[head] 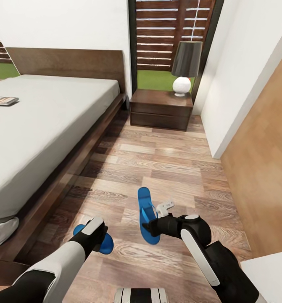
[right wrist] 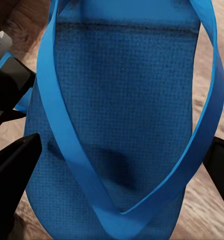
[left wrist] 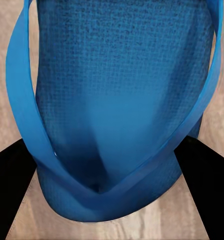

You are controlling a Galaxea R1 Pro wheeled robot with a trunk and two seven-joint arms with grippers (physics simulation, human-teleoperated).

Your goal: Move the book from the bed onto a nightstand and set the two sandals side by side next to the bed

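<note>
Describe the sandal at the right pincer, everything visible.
The sandal is bright blue, a flat elongated sole with a finely textured top and a smooth V-shaped thong strap. In the head view it lies lengthwise over the wood floor, strap up, right of the bed. The right pincer straddles its strap end, dark fingers on either side; whether they grip it cannot be told.

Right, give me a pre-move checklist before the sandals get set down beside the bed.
1. Left gripper at the left sandal: ok; grip cannot tell.
2. Right gripper at the right sandal: ok; fingers straddle it, grip cannot tell.
3. Sandals side by side: not ok, apart, one at each gripper.
4. Bare floor along the bed frame: ok.
5. Book off the bed: not ok.
6. Nightstand has room beside the lamp: ok.
</note>
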